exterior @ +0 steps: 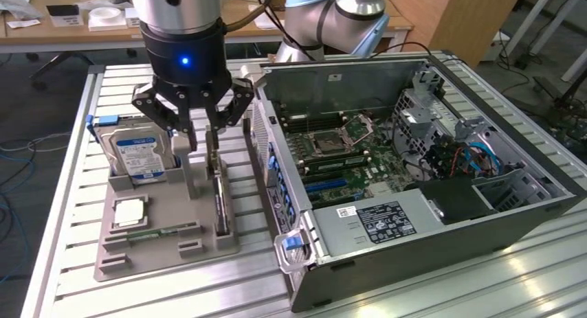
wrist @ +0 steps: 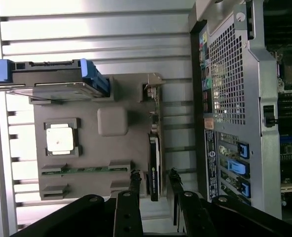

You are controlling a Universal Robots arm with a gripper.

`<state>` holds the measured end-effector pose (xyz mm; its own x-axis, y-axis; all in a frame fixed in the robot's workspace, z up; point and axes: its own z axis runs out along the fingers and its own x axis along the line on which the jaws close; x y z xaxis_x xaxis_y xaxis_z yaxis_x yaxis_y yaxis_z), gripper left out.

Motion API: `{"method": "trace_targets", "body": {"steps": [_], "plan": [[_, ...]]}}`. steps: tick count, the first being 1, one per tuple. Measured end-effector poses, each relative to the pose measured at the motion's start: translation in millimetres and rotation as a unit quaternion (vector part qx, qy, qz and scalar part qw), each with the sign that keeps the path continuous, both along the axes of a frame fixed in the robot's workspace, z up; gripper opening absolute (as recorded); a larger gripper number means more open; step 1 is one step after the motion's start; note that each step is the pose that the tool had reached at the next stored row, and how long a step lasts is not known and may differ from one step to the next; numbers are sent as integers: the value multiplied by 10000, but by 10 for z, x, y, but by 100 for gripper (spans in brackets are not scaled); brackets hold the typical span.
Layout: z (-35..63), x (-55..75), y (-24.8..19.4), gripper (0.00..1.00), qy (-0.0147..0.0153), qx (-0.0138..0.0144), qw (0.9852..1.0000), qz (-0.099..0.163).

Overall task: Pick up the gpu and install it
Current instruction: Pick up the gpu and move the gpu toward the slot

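where the gpu [wrist: 154, 165] stands, the spread claw [wrist: 154, 174] straddles it.

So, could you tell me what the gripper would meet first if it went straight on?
Most likely the gpu, standing on edge in the grey holder, right under the open jaws of the gripper.
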<state>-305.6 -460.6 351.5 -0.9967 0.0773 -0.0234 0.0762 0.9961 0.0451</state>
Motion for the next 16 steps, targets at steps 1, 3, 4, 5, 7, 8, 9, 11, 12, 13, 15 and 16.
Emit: {"method": "trace_targets", "body": {"steps": [1, 3, 4, 5, 7, 8, 9, 11, 12, 13, 15, 16], "plan": [[-18, 0, 0, 36, 0, 0, 10000, 0], [-56, 0, 0, 36, 0, 0, 10000, 0], [-74, 0, 0, 36, 0, 1, 10000, 0], [-91, 0, 0, 36, 0, 1, 10000, 0], [-124, 4, 1, 36, -1, 1, 10000, -1], [-136, 10, 0, 36, 0, 0, 10000, 0], [-148, 15, 0, 36, 0, 0, 10000, 0], [-159, 16, 1, 36, 0, 0, 10000, -1], [-159, 16, 0, 36, 0, 0, 10000, -1], [-165, 16, 0, 36, 0, 0, 10000, -1], [-199, 17, 0, 36, -1, 1, 10000, 0], [-217, 17, 0, 36, 0, 1, 10000, 0]]}}
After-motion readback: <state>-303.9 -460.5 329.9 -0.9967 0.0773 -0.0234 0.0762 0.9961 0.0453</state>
